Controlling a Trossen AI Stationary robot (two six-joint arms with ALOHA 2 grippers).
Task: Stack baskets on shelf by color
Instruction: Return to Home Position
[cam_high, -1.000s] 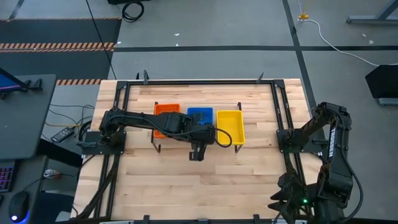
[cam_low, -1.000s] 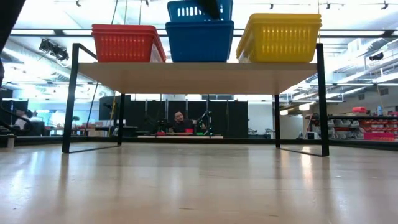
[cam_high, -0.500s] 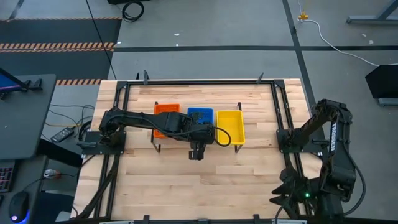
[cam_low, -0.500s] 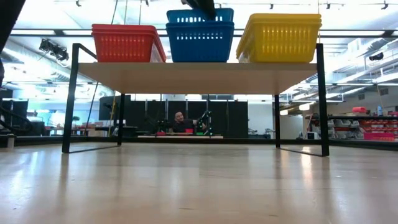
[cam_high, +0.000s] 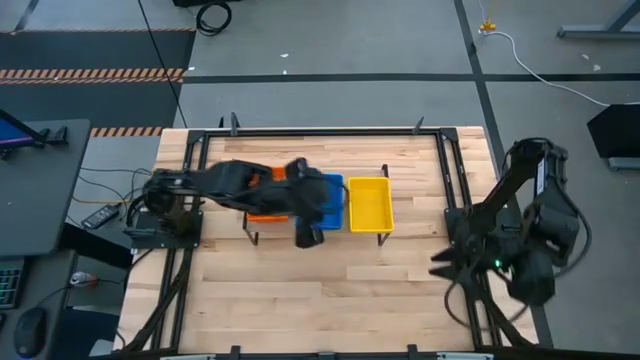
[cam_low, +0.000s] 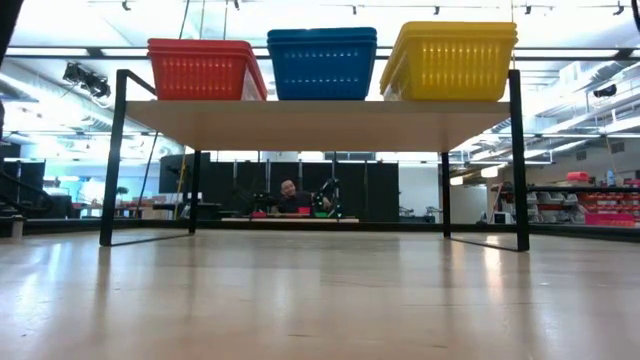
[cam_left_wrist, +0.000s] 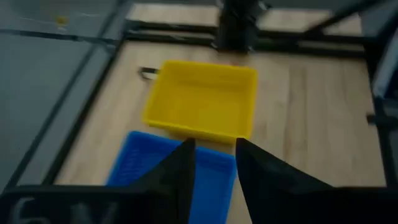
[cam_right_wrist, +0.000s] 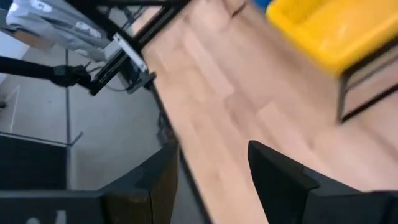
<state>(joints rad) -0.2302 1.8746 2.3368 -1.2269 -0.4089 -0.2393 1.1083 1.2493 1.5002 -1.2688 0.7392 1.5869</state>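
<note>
The baskets (cam_low: 322, 62) stood colour-sorted on the shelf (cam_low: 320, 125); left hand (cam_left_wrist: 214, 146) and right hand (cam_right_wrist: 212, 149) were spread, empty; stacking apparently done.

A grey concrete floor (cam_high: 330, 95) surrounds a light wooden counter (cam_high: 330, 300) framed in black metal. Beyond the counter's far left corner, orange-and-black hazard stripes (cam_high: 90, 73) edge a dark mat. A coiled black cable (cam_high: 212, 15) lies on the floor past the far edge. A white cable (cam_high: 530, 62) trails beyond the far right corner. Off the left edge stands a dark desk (cam_high: 45, 190), with a keyboard (cam_high: 8, 285) and mouse (cam_high: 32, 328) nearby. Seen level across the counter, the room is bright, with ceiling strip lights (cam_low: 80, 50), dark panels (cam_low: 380, 190), a seated person (cam_low: 289, 192) far back, and shelving (cam_low: 600, 205) at the right.
</note>
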